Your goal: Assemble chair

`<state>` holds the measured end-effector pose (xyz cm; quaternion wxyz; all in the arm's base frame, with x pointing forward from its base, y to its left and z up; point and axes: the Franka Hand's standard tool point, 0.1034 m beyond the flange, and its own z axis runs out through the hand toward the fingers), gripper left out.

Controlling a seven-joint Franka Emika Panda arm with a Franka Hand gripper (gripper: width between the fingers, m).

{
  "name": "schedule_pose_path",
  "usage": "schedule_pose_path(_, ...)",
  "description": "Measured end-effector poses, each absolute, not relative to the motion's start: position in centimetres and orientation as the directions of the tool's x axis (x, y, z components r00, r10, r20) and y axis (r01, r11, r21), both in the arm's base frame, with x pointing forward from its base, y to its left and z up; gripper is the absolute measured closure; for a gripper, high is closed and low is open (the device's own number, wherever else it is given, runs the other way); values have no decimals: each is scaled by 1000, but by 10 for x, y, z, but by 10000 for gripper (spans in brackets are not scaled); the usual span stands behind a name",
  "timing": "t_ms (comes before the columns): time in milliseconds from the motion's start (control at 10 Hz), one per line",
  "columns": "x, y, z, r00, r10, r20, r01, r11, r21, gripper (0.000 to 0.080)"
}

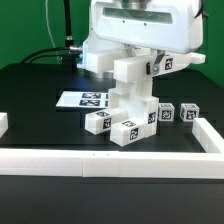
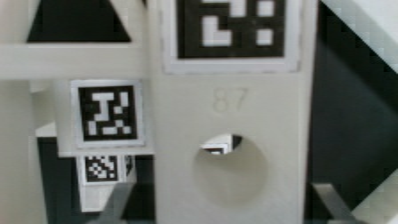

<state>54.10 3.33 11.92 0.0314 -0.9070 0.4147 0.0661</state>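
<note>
So from where I'm standing, the half-built chair (image 1: pixel 125 120) sits about mid-table, just in front of the marker board (image 1: pixel 82 98) and a little behind the white border rail (image 1: pixel 110 160). The gripper (image 1: pixel 136 60) is right over it, straight down, with a level bar of the chair lying across between its fingers. One fingertip shows against the near side of the bar, and with the piece centred under the hand like that I'd say it's clamped on it, not let go. The wrist view backs this up: that piece (image 2: pixel 231 100) fills the middle of the frame, top to bottom, dead straight, with a round hole (image 2: pixel 228 150) in its face and a tagged part (image 2: pixel 111 110) right alongside. My guess on the why: it's gripped level so it can seat squarely on top of the upright part below (image 1: pixel 127 128), and the hole looks like where something plugs or screws in. I can't tell whether the bar is fully seated. Two small tagged blocks (image 1: pixel 167 112) (image 1: pixel 190 112) wait off to the exterior view's right, close by but clear of the stack, probably parked there so the arm has room to work. Plenty of building left, I reckon.
</note>
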Motion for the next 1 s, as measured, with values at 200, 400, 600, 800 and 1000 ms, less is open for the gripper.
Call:
schedule_pose_path(200,537,38,124,649,-746,-149,-755,-655,-7,514)
schedule_pose_path(400,531,41,122,654,-741,-152,-750,-661,-4,514)
schedule_pose_path(600,530,40,120,653,-743,-147,-751,-660,-4,514)
schedule_pose_path(800,530,39,120,658,-738,-147,-747,-665,-5,514)
schedule_pose_path(1000,530,33,120,670,-728,-144,-737,-676,-11,514)
